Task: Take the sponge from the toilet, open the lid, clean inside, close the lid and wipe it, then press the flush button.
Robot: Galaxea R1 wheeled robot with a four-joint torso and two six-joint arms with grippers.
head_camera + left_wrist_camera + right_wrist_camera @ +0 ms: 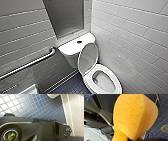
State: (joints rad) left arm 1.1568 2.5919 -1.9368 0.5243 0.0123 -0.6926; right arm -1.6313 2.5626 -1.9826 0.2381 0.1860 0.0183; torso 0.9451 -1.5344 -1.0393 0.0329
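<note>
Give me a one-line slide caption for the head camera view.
Toilet in a gray-tiled corner, lid raised, dark flush button on the tank top, grab bar at left.

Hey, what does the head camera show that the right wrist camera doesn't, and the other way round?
Head view: the toilet with its lid raised, the flush button on the tank, and a metal grab bar. Right wrist view: the sponge up close, with a round floor drain beyond it. Both: the dark blue tiled floor.
</note>
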